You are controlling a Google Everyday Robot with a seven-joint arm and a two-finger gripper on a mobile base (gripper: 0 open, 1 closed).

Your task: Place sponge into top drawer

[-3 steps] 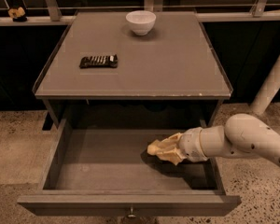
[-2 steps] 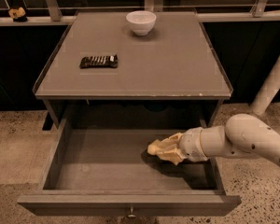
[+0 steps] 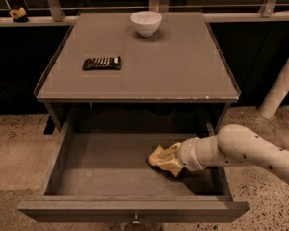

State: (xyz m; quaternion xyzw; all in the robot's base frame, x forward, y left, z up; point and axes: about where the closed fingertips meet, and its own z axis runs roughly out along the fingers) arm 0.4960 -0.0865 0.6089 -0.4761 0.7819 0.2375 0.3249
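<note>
While inside the top drawer (image 3: 86, 210) — gripper (image 3: 173, 163) against sponge (image 3: 157, 156)

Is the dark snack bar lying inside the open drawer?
No, the snack bar lies on the table top, while the top drawer holds the gripper and the sponge.

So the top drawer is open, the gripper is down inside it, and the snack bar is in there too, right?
No. The snack bar lies on the tabletop, not in the drawer. The camera view shows the rest holds: the top drawer is open and the gripper is down inside it, at its right.
</note>
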